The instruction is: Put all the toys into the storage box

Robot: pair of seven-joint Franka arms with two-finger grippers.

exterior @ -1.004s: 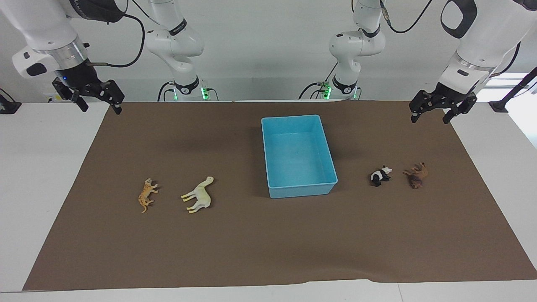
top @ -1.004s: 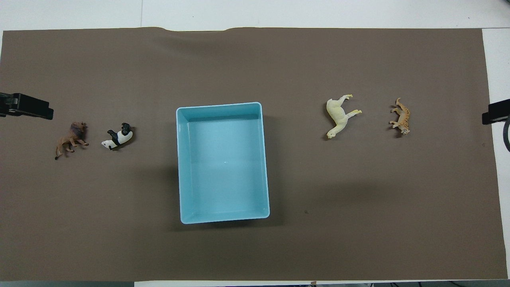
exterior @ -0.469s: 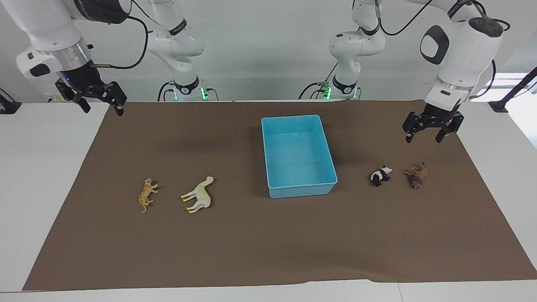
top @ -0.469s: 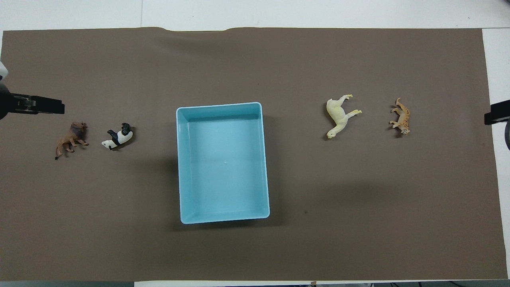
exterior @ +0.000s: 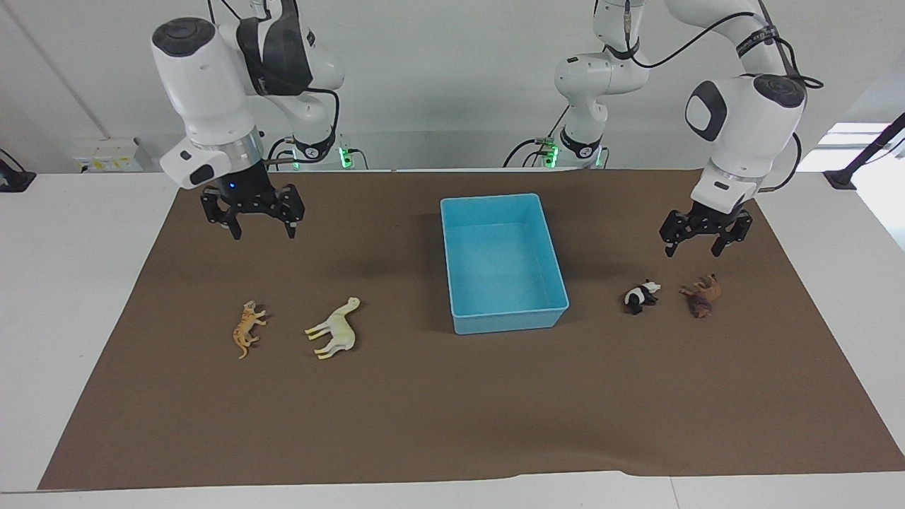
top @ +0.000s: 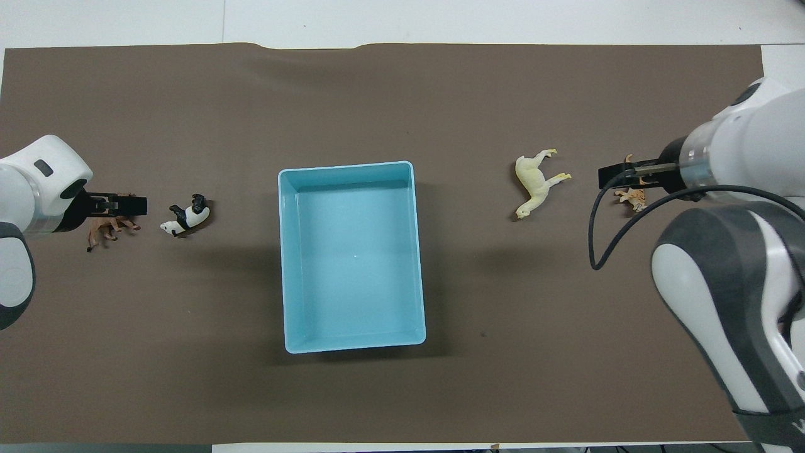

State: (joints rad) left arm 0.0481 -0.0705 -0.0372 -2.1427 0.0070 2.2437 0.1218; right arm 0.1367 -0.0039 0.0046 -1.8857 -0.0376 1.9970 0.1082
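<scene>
The light blue storage box (exterior: 509,319) stands open and empty mid-mat, also in the overhead view (top: 283,251). The orange tiger (exterior: 247,329) and cream-white horse (exterior: 335,330) lie toward the right arm's end. The panda (exterior: 641,295) and brown animal (exterior: 701,297) lie toward the left arm's end. My right gripper (exterior: 263,233) hangs open and empty in the air near the tiger; in the overhead view it (top: 610,176) partly covers the tiger (top: 635,199). My left gripper (exterior: 691,252) hangs open and empty high above the brown animal, near the panda; overhead it (top: 135,205) overlaps the brown animal (top: 104,229).
A brown mat (exterior: 452,410) covers most of the white table (exterior: 71,283). The horse (top: 534,182) and panda (top: 185,216) lie on their sides, each between the box and its outer toy. The mat's edge farthest from the robots is slightly rippled.
Both arms have swung in from the table's ends and come down. The right gripper moved toward the tiger, the left gripper toward the brown animal and panda. The toys and box have not moved.
</scene>
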